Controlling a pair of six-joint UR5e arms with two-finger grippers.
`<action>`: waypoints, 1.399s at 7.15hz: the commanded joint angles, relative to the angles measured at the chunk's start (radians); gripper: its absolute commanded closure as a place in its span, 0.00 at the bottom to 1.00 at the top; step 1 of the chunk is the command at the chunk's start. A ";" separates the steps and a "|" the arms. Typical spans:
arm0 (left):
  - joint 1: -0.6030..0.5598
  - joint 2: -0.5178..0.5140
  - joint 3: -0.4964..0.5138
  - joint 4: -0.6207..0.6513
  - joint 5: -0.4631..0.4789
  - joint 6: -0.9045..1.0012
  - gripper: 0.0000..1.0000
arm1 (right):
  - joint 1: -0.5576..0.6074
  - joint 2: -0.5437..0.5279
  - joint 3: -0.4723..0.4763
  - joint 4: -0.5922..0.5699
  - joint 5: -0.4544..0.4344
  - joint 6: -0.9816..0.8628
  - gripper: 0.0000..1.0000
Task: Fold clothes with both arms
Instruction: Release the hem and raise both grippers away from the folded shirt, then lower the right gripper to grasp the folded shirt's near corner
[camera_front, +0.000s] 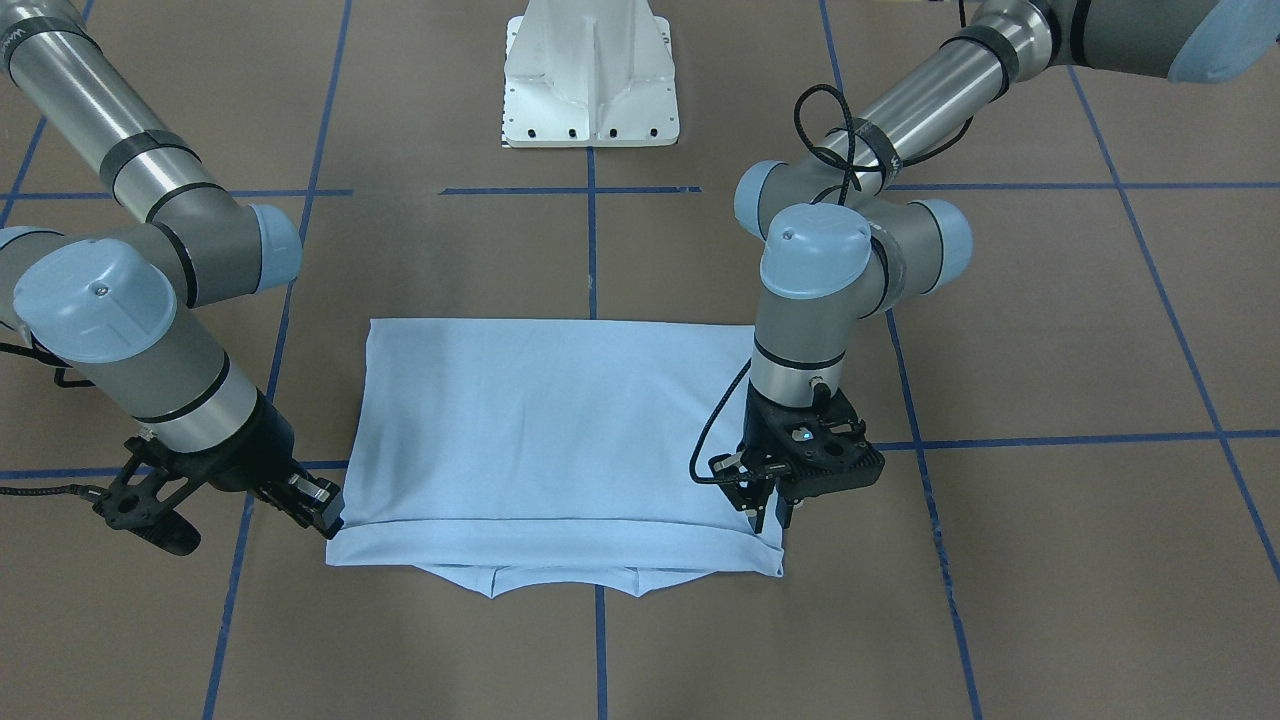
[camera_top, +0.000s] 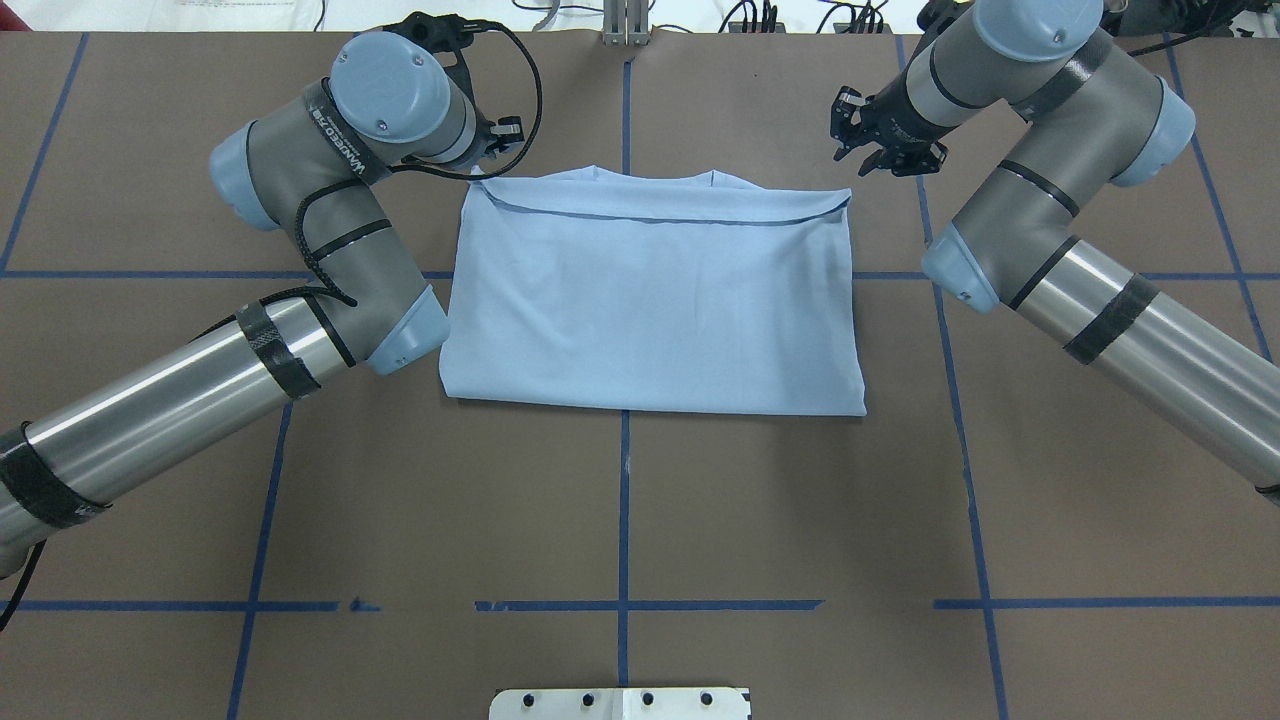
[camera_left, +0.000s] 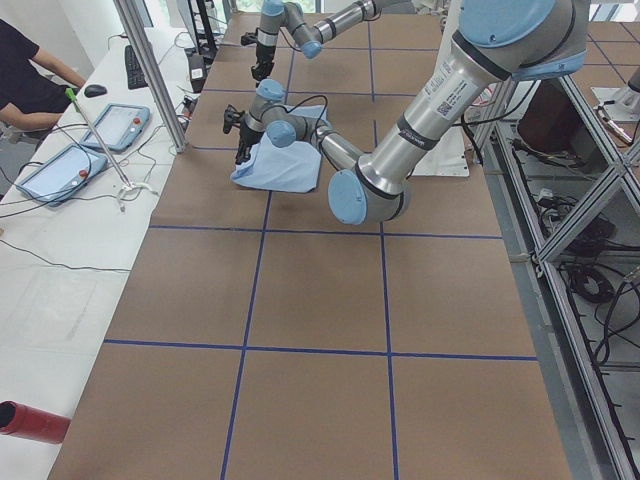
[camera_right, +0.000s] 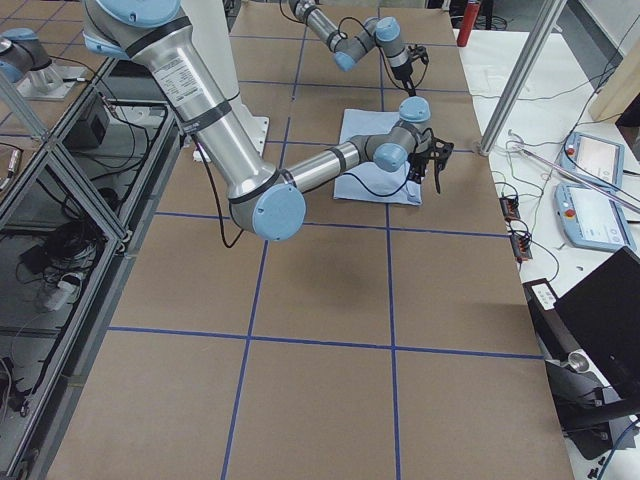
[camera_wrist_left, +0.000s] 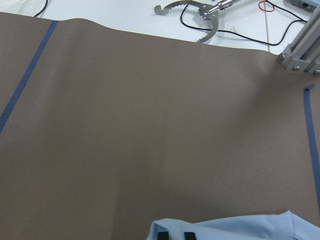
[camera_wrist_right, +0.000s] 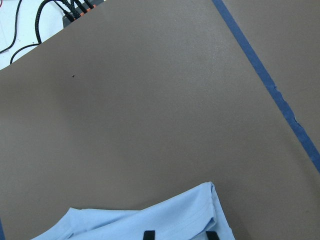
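The light blue T-shirt (camera_front: 560, 420) lies flat on the brown table, folded in half, with the collar edge (camera_front: 560, 582) peeking out under the fold. Its print is hidden. My left gripper (camera_front: 771, 522) points down at the folded edge's corner. In the left wrist view (camera_wrist_left: 174, 236) its fingertips stand a narrow gap apart over the fabric (camera_wrist_left: 240, 227). My right gripper (camera_front: 330, 518) is at the opposite corner. In the right wrist view (camera_wrist_right: 180, 235) its fingertips are slightly apart, with the shirt corner (camera_wrist_right: 200, 210) lying flat between them. The shirt also shows in the overhead view (camera_top: 655, 300).
The white pedestal base (camera_front: 590, 80) stands behind the shirt. Blue tape lines (camera_front: 592, 250) cross the table. Beyond the far edge are a white bench with tablets (camera_left: 60, 170), an aluminium post (camera_left: 150, 75) and a seated person (camera_left: 25, 70).
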 joint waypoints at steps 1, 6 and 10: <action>0.005 0.001 -0.003 -0.009 -0.001 0.004 0.01 | 0.001 -0.001 0.000 -0.001 0.000 -0.001 0.00; 0.008 0.082 -0.217 0.010 -0.026 0.042 0.01 | -0.208 -0.307 0.418 -0.006 -0.105 0.143 0.00; 0.018 0.096 -0.231 0.007 -0.049 0.040 0.01 | -0.375 -0.396 0.427 -0.009 -0.241 0.143 0.04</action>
